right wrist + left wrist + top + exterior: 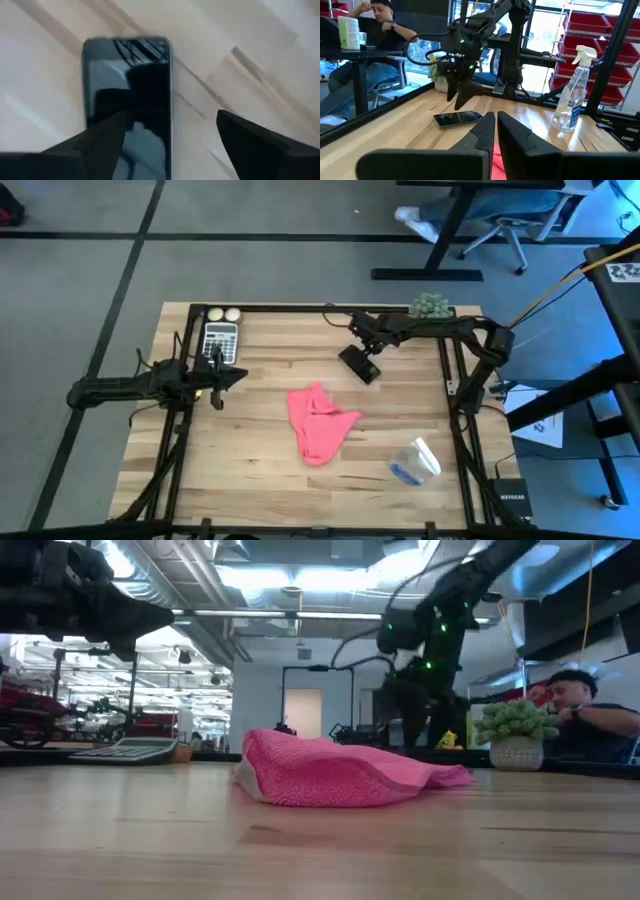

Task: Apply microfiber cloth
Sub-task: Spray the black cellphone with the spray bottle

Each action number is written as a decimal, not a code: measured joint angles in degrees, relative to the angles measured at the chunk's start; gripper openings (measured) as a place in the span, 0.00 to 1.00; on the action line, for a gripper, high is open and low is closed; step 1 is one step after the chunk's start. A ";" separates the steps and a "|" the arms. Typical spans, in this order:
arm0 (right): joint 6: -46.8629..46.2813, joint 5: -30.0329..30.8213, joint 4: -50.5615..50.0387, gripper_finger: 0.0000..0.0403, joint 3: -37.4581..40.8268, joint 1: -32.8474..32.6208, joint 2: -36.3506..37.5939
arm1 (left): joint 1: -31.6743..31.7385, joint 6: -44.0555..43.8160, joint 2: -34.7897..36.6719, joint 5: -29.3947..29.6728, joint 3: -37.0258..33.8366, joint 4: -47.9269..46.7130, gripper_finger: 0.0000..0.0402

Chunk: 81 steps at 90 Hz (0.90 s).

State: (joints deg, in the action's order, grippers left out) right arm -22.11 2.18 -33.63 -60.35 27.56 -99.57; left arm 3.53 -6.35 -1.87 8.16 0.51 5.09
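Note:
The pink microfiber cloth point(320, 423) lies crumpled in folds on the wooden table's middle point(330, 775); no gripper touches it. A black phone point(358, 365) lies flat, screen up, beyond it point(457, 119). My right gripper point(364, 340) hangs open just above the phone, fingers pointing down point(171, 114); I see no touch. My left gripper point(222, 378) is shut, level above the table at the left, pointing toward the cloth and the phone point(496, 120).
A clear spray bottle point(572, 95) stands near the table's front right point(415, 462). A calculator point(220, 340) lies at the far left. A small potted plant point(432, 305) stands on the far edge. A person sits beyond the table point(580, 710).

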 joint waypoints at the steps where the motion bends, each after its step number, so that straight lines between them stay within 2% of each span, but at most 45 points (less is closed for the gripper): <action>1: 0.00 -0.34 0.13 0.75 0.25 0.22 0.00 | 0.00 0.00 0.00 0.00 0.00 -0.10 0.01; 11: -0.11 -2.33 1.82 0.75 2.43 1.47 0.02 | 0.00 0.02 0.00 0.00 0.00 -0.38 0.01; 26: -1.78 -10.20 7.88 0.75 7.12 1.16 0.23 | 0.00 0.17 -0.40 0.87 0.00 -3.14 0.01; 39: -4.60 -10.41 11.68 0.75 9.04 -1.10 0.48 | 0.00 0.37 -3.32 1.78 0.00 -3.05 0.01; 60: -7.13 -12.15 17.41 0.75 9.15 -6.10 0.08 | 0.00 -4.64 -13.46 3.28 0.41 -2.16 0.01; 81: -8.33 -9.85 20.66 0.75 9.21 -8.94 -0.02 | 0.00 -5.87 -27.11 7.23 6.15 -1.38 0.01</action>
State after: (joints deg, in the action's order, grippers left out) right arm -30.44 -7.67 -12.96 -51.13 18.61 -99.59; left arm 3.53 -12.22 -28.98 15.40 6.66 3.72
